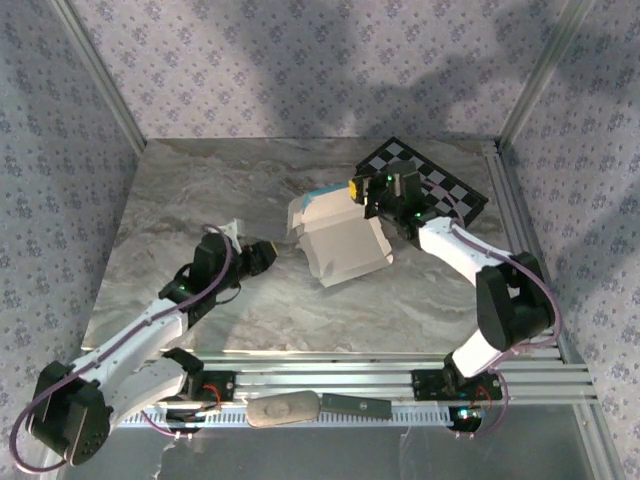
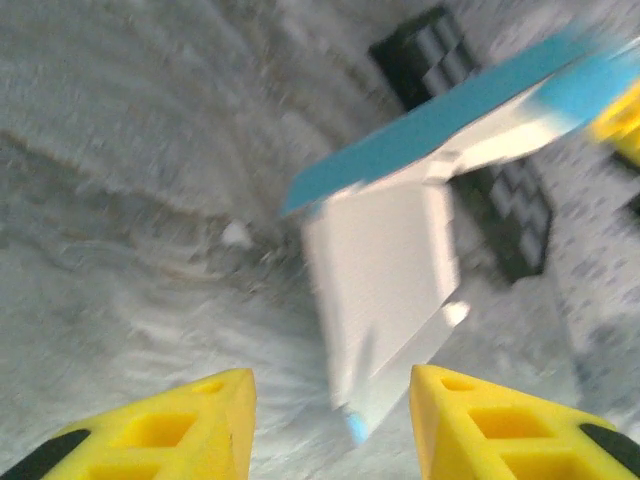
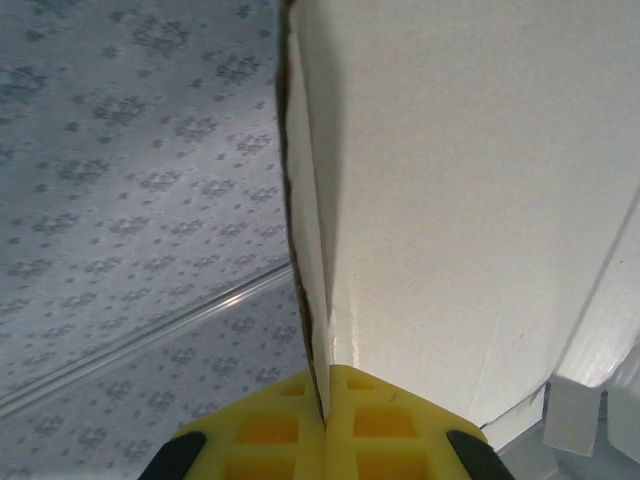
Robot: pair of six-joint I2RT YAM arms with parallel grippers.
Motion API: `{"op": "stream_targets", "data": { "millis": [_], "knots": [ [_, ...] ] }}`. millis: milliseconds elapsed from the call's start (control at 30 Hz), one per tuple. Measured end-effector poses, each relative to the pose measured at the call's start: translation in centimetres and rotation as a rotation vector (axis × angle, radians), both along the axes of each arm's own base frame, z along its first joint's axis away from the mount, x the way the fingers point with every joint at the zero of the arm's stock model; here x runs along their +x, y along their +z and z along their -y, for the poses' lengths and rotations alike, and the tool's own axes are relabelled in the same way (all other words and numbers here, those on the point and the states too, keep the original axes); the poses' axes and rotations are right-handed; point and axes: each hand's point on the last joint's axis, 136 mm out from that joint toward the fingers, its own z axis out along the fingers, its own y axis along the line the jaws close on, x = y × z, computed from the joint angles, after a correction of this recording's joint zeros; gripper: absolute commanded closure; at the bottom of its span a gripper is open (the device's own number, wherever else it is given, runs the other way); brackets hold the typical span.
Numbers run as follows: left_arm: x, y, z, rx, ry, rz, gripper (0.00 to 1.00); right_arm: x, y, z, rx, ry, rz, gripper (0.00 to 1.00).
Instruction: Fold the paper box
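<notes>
The right gripper's [image 3: 325, 405] yellow fingers are pressed together on an edge of the paper box [image 3: 470, 200], pinching the white card between them. The left gripper [image 2: 330, 415] has its fingers parted and nothing clamped; the box's blurred lower corner shows in the gap. From above, the partly folded box, white inside with a turquoise strip on its far side, is held up over the marble table [image 1: 200, 200] just left of the checkerboard [image 1: 455, 190]. The right gripper is at the checkerboard's left corner. The left gripper is farther left, just short of the box.
</notes>
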Motion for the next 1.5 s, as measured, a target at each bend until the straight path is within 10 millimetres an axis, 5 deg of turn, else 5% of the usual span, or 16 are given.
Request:
{"op": "stream_targets", "data": {
  "millis": [100,233,433,667,867,1067,1267,1500],
  "knots": [
    [-0.2,-1.8,0.5,0.044,-0.053,-0.001,0.58,-0.9,2.5,1.0,0.011,-0.013,0.001,1.00],
    [1.0,-1.6,2.1,0.058,-0.127,0.083,0.59,-2.5,5.4,2.0,-0.001,-0.029,-0.013,1.00],
    [2.7,-1.4,5.1,0.081,-0.214,0.189,0.76,-3.3,8.2,2.7,-0.007,-0.052,-0.002,1.00],
    [5.9,0.1,2.1,0.057,-0.099,0.251,0.81,-3.5,6.3,2.8,-0.040,-0.042,-0.016,1.00],
    [6.6,1.9,-1.3,0.039,-0.001,0.257,0.80,-3.3,1.9,2.4,-0.096,-0.008,-0.007,1.00],
    [6.7,0.5,-3.6,0.037,0.036,0.177,0.77,-2.8,-1.9,-0.2,-0.159,0.071,0.002,1.00],
    [6.5,-2.7,-2.2,0.096,-0.107,0.086,0.78,-2.6,-5.1,-1.5,-0.210,0.133,0.013,1.00],
    [4.8,-4.5,0.7,0.205,-0.326,0.152,0.65,-2.2,-5.4,-1.5,-0.259,0.219,0.058,1.00]
  ]
}}
